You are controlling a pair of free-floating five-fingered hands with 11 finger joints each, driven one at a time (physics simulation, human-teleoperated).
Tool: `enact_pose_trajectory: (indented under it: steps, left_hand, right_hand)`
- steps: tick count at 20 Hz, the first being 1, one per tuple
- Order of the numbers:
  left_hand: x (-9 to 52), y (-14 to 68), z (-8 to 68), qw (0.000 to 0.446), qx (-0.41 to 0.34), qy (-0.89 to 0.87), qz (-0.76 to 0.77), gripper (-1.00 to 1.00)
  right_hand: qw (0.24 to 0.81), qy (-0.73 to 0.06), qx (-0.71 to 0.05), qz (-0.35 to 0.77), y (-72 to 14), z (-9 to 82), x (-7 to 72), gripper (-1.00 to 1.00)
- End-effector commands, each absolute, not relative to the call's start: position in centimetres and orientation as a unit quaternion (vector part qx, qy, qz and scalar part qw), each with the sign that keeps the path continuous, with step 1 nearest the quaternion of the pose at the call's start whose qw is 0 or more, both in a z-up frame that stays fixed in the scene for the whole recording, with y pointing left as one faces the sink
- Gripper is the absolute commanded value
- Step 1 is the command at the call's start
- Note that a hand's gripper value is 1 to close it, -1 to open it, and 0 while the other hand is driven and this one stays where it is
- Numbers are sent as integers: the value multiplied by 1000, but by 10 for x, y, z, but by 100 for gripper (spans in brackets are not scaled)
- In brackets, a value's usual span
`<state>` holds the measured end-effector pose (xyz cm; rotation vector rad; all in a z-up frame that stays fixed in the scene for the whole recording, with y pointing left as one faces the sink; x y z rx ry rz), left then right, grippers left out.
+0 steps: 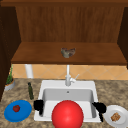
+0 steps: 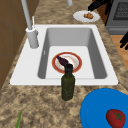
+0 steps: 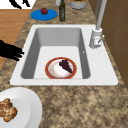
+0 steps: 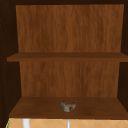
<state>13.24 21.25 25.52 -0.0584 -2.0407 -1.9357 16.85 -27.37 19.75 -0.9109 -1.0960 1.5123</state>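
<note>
My left hand (image 1: 38, 105) hovers open over the front left corner of the white sink (image 1: 47, 83). My right hand (image 1: 99, 107) hovers open at the front right corner, fingers straight (image 3: 11, 51), next to a white plate (image 1: 122, 111) with brown food (image 1: 115, 116). Inside the sink lies a red-rimmed plate (image 2: 78, 62) with a dark purple item (image 2: 62, 60) on it. A big red round shape (image 1: 67, 114) covers the sink's front in the front view. Neither hand touches anything.
A blue plate (image 1: 23, 112) with a tomato (image 1: 16, 108) lies left of the sink, a dark green bottle (image 1: 30, 91) behind it. The faucet (image 1: 67, 77) stands at the back. A grey-brown object (image 4: 68, 106) sits on the lower cabinet shelf. A potted plant (image 1: 9, 81) stands far left.
</note>
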Motion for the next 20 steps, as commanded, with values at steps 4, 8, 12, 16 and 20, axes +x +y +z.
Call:
enact_pose_trajectory:
  steps: [4,8,12,16,20]
  left_hand:
    - [132,212,255,163,-20,-716,-679,0]
    - [132,212,255,163,-20,-716,-679,0]
    - [132,212,255,163,-20,-716,-679,0]
    - [132,212,255,163,-20,-716,-679,0]
    - [132,212,255,163,-20,-716,-679,0]
  right_hand:
    - [495,-482,-364,625,-270,192,180,-100]
    - [512,-456,-385,618,-276,181,172,-100]
    - [526,-459,-368,614,-298,172,171,-100]
    - [525,-466,-366,610,-311,176,169,-100]
    - [514,-464,-362,624,-311,171,168,-100]
